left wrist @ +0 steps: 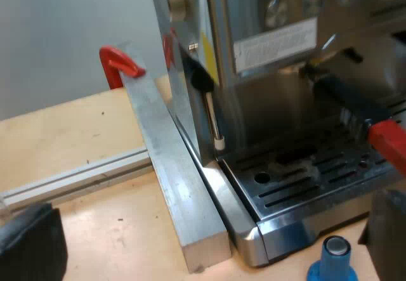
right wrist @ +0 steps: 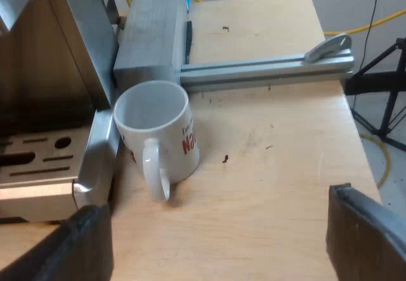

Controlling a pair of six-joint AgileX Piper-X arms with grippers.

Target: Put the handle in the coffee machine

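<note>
Currently, holder (left wrist: 352, 103) is sitting at front of espresso machine (left wrist: 266, 52); blue tamper (left wrist: 333, 259), mug (right wrist: 174, 144) are standing beside it; left gripper (left wrist: 209, 243), right gripper (right wrist: 222, 236) are gaping wide.

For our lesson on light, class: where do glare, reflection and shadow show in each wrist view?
Left wrist view: pale glare along the bar and the machine's lower edge; deep shadow under its front, around the handle. Right wrist view: even light; the mug casts a faint shadow on the table; the tray mirrors tan wood.
</note>
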